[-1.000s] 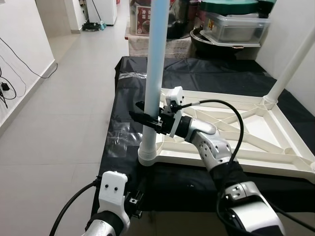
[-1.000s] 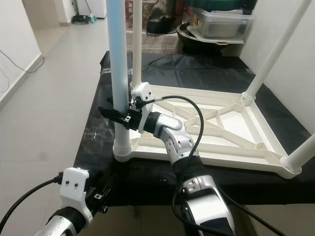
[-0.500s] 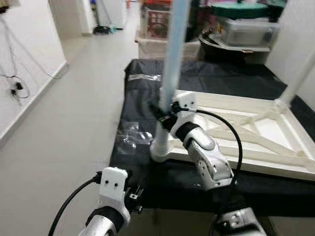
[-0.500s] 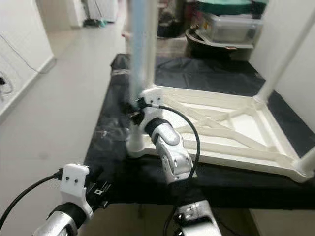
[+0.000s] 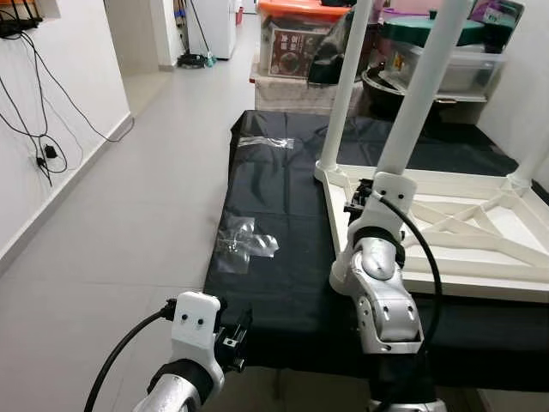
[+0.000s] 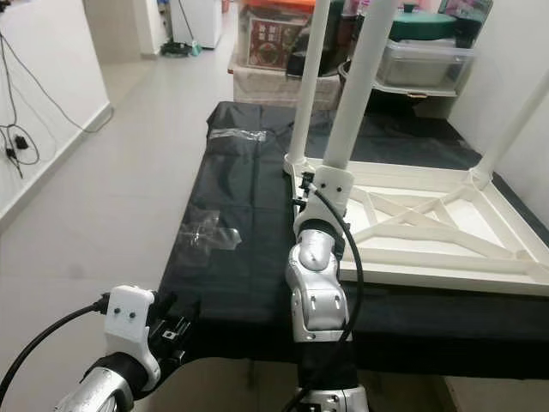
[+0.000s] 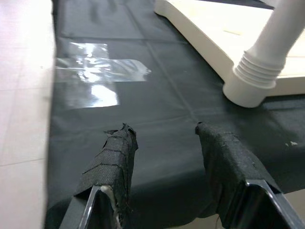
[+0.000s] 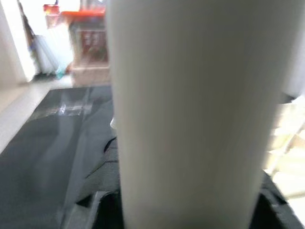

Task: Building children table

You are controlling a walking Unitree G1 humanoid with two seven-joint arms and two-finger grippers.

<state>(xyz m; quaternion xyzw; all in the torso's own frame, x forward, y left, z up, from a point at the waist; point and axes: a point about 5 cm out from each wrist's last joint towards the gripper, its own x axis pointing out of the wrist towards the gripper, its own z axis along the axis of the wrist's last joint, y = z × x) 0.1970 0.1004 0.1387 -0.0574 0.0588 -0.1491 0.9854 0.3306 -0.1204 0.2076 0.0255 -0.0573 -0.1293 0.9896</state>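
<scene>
The right tool reaches up against the near white table leg; its fingers sit on either side of the leg in the right wrist view, where the leg looms directly ahead, so it appears clamped on the leg, though the fingertips themselves are hidden. That leg stands upright in the near corner of the upturned white tabletop, which lies flat on the black-covered counter. A second leg rises just beyond the right tool, at the tabletop's far corner.

The left tool hangs low at the counter's near edge, fingers apart and holding nothing; the ribbed base of the leg lies ahead of it. Strips of clear tape lie on the cloth between the two tools.

No writing is legible on the storage boxes beyond the counter.
</scene>
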